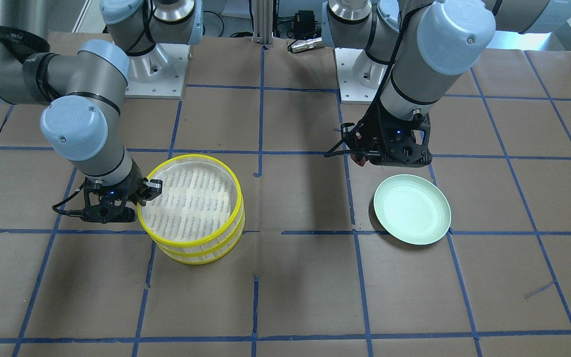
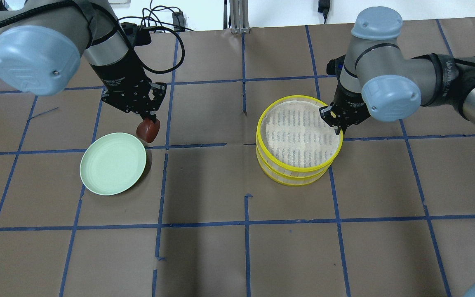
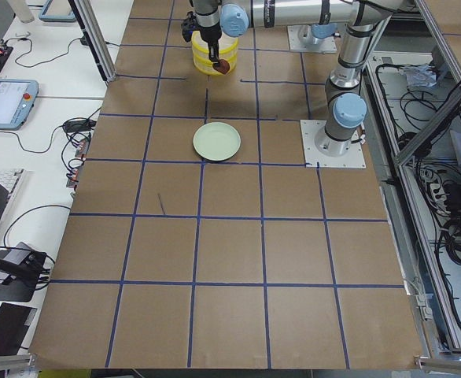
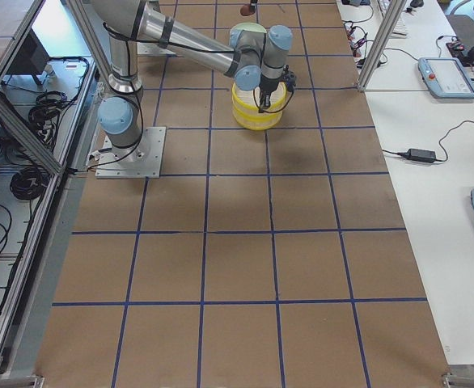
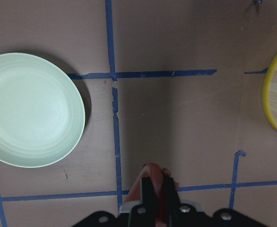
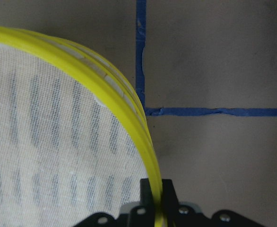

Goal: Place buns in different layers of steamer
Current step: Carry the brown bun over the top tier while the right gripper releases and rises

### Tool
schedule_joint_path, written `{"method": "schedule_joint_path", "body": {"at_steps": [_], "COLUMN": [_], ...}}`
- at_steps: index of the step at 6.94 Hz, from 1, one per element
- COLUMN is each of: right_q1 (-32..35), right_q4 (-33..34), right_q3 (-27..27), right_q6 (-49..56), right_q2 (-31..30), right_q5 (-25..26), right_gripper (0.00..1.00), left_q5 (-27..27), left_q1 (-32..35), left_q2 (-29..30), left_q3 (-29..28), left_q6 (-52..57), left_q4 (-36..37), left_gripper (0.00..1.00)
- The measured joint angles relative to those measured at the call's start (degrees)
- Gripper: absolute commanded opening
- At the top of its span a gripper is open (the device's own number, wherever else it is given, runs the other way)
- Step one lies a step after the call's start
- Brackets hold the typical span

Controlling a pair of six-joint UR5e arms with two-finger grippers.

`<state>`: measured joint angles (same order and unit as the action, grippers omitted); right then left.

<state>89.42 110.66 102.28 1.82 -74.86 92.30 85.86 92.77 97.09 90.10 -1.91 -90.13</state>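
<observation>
My left gripper [image 2: 149,123] is shut on the reddish-brown bun [image 2: 148,131] and holds it above the table, just beside the pale green plate's far right edge. The bun shows between the fingers in the left wrist view [image 5: 150,172]. The steamer [image 2: 299,169], two stacked yellow-rimmed trays, stands right of centre. Its top tray holds only a white cloth liner. My right gripper [image 2: 339,129] is shut on the top tray's yellow rim [image 6: 129,118] at its right side. The white bun is not in view.
The pale green plate [image 2: 113,163] lies bare on the left of the table. Brown paper with blue tape lines covers the table. An open stretch of table lies between plate and steamer.
</observation>
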Motion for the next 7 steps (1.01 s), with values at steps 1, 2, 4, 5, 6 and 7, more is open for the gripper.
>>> {"method": "schedule_joint_path", "body": {"at_steps": [1,2,4,5,6,7], "right_q1": [-0.01,0.02,0.05,0.05,0.05,-0.14], "right_q4": [-0.11,-0.15,0.18,0.57,0.78,0.59], "right_q3": [-0.04,-0.04,-0.03,-0.11,-0.29,-1.13], "right_q6": [-0.04,-0.07,-0.26,-0.3,-0.3,-0.03], "right_q2": [-0.16,-0.12,0.19,0.28,0.22,-0.16], "right_q5": [0.31,0.4,-0.31,-0.8,-1.04,-1.03], "right_gripper": [0.15,0.95,1.0,1.0,1.0,1.0], "left_q5": [0.0,0.01,-0.01,-0.08,-0.31,-1.11], "left_q1": [0.02,0.03,0.01,0.06,0.26,1.1], "left_q2": [0.02,0.03,0.03,0.09,0.28,0.64], "left_q3": [-0.01,-0.01,-0.02,-0.02,-0.02,-0.2], "left_q6": [-0.01,-0.02,-0.04,-0.21,-1.07,-3.29], "left_q4": [-0.03,-0.03,0.03,0.03,0.04,0.21], "left_gripper": [0.19,0.19,0.19,0.19,0.18,0.18]}}
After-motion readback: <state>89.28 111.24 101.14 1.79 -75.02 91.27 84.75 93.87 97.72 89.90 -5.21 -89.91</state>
